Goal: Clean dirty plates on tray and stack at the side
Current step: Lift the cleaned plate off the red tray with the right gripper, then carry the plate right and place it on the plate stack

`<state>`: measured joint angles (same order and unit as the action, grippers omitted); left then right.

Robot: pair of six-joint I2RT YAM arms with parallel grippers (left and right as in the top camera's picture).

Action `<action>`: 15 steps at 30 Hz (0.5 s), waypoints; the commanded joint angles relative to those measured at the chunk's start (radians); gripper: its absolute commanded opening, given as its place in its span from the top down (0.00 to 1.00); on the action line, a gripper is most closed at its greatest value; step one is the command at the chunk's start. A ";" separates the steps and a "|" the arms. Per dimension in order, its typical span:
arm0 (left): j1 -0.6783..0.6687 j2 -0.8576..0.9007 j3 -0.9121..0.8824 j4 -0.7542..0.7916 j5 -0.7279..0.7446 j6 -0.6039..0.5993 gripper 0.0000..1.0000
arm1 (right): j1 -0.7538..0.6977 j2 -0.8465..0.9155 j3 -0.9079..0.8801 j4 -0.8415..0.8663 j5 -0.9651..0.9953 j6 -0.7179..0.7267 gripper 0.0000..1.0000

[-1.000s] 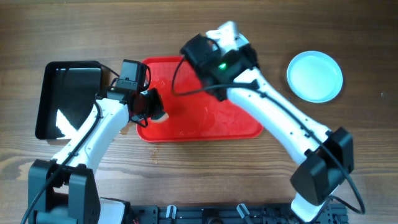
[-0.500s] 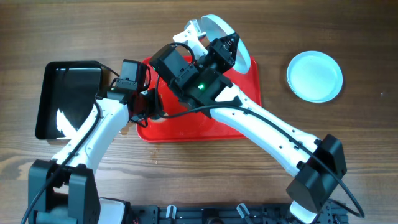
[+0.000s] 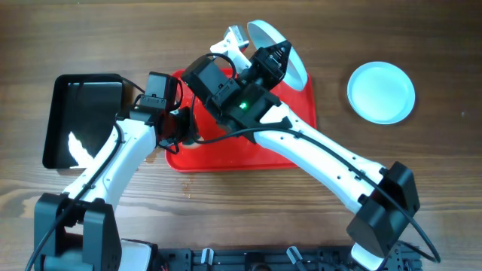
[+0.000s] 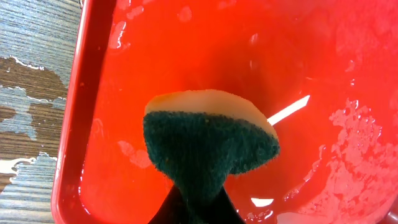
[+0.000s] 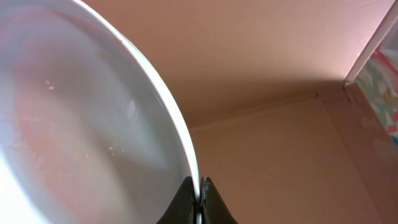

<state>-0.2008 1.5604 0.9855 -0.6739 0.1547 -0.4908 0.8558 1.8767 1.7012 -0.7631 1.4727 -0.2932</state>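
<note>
In the left wrist view a sponge (image 4: 208, 143), dark green scouring face over yellow foam, is pinched in my left gripper (image 4: 198, 202), which is shut on it just above the wet floor of the red tray (image 4: 186, 50). Overhead, that left gripper (image 3: 187, 135) hangs over the left end of the tray (image 3: 248, 154). My right gripper (image 3: 277, 54) is shut on the rim of a pale plate (image 3: 294, 60), held tilted on edge above the tray's far side. From the right wrist, the plate (image 5: 81, 124) fills the left half, its rim clamped in the right gripper (image 5: 199, 186).
A second pale plate (image 3: 381, 92) lies flat on the wooden table to the right of the tray. A glossy black tray (image 3: 83, 113) sits at the left. The right arm stretches diagonally across the red tray, hiding much of it.
Over the last second the right arm swung left across the tray and tipped the plate up on edge. For the last half second it has held still. The left arm has not moved.
</note>
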 commanded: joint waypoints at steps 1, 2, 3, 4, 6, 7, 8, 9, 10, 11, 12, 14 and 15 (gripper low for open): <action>0.008 0.007 -0.006 0.000 -0.010 0.016 0.96 | 0.000 -0.022 -0.011 0.004 -0.007 0.053 0.96; 0.008 0.007 -0.006 0.000 -0.010 0.016 0.96 | 0.000 -0.022 -0.011 0.004 -0.008 0.063 0.96; 0.008 0.007 -0.006 0.000 -0.010 0.016 0.96 | 0.000 -0.022 -0.011 0.005 -0.007 0.064 0.96; 0.008 0.007 -0.006 0.000 -0.010 0.016 0.96 | 0.000 -0.022 -0.011 0.007 -0.008 0.064 0.96; 0.008 0.007 -0.006 0.000 -0.010 0.016 0.96 | -0.001 -0.022 -0.011 0.022 -0.008 0.057 0.96; 0.008 0.007 -0.006 0.000 -0.010 0.016 0.96 | -0.003 -0.022 -0.011 0.029 -0.008 0.055 0.96; 0.008 0.007 -0.006 0.001 -0.010 0.016 0.96 | -0.005 -0.023 -0.011 0.032 -0.015 0.053 0.96; 0.008 0.007 -0.006 0.001 -0.010 0.016 0.96 | -0.006 -0.023 -0.011 0.030 -0.029 0.053 0.96; 0.008 0.007 -0.006 0.001 -0.010 0.016 0.96 | -0.006 -0.025 -0.011 0.021 -0.068 0.061 0.96; 0.008 0.007 -0.006 0.001 -0.010 0.016 0.96 | -0.006 -0.028 -0.011 0.007 -0.103 0.082 0.96; 0.008 0.007 -0.006 0.001 -0.010 0.016 0.96 | -0.006 -0.032 -0.011 -0.039 -0.183 0.150 0.96; 0.008 0.007 -0.006 0.001 -0.010 0.016 0.96 | -0.010 -0.041 -0.011 -0.132 -0.356 0.264 0.96; 0.008 0.007 -0.006 0.000 -0.010 0.016 0.96 | -0.017 -0.043 -0.011 -0.175 -0.446 0.325 0.96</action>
<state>-0.2008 1.5604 0.9855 -0.6731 0.1547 -0.4908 0.8509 1.8713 1.6981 -0.8997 1.2705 -0.1471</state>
